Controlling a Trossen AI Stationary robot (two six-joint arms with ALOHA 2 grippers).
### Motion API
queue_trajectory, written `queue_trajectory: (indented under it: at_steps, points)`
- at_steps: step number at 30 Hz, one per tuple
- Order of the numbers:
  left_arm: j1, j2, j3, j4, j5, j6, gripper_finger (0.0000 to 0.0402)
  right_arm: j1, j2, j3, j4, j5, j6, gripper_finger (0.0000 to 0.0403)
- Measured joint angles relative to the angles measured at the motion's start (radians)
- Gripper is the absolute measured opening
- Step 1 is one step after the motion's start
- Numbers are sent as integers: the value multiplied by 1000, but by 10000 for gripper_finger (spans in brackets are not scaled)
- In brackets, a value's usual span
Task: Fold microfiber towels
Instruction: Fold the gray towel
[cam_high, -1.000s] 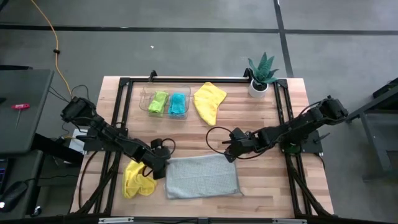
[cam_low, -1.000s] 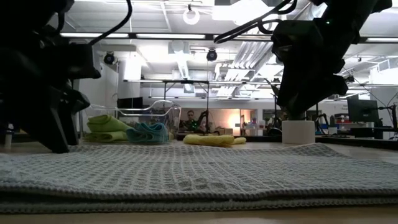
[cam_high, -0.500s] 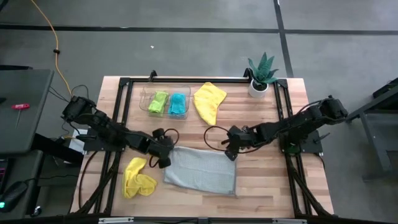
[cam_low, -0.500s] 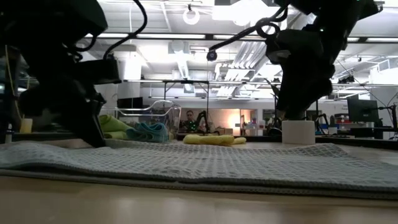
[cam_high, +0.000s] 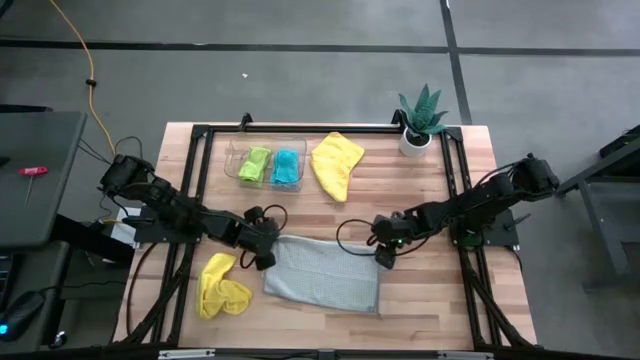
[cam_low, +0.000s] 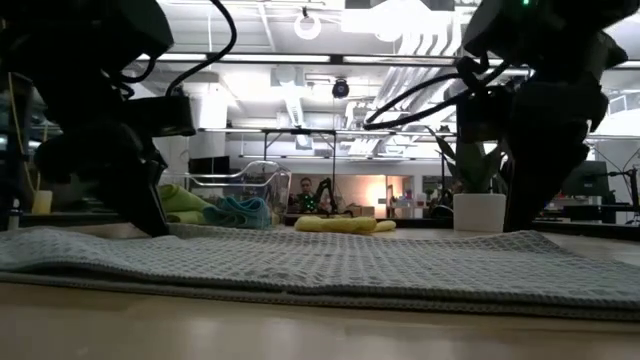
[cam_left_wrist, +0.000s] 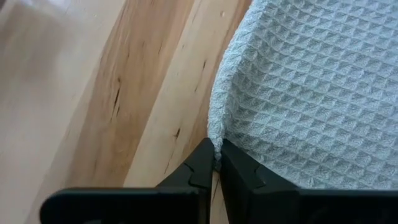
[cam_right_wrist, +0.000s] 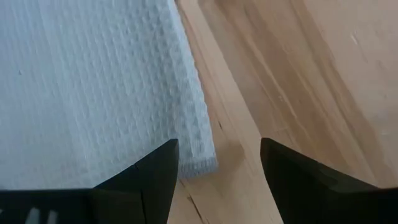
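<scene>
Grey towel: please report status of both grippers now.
Left gripper shut on grey towel at one corner. Right gripper open over the far corner, not gripping. Towel flat on table. Nothing in the way.

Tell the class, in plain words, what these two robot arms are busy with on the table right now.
The arms are folding towels. The left pincer is shut on a corner of the light grey towel spread at the table's front. The right pincer hangs open over that towel's opposite corner. A yellow towel lies crumpled at front left, another yellow towel lies farther back, and a lime green towel and a teal-blue towel sit in the clear tray.
</scene>
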Motion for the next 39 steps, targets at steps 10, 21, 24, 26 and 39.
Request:
queue_trajectory:
  at_steps: [10,21,24,26,39]
  points:
    - [-3,0,-1,3,-1,-40,12,63,0,-13,28,7,-51,220]
    - [-3,1,-1,5,-6,-59,12,109,44,-13,27,96,-48,145]
    - [-4,1,-2,5,-9,-59,12,115,55,-12,29,104,-46,121]
    - [-4,1,-2,6,-9,-59,12,115,56,-12,28,120,-45,108]
    - [156,-7,-1,4,25,152,5,-94,56,-11,9,164,-129,10]
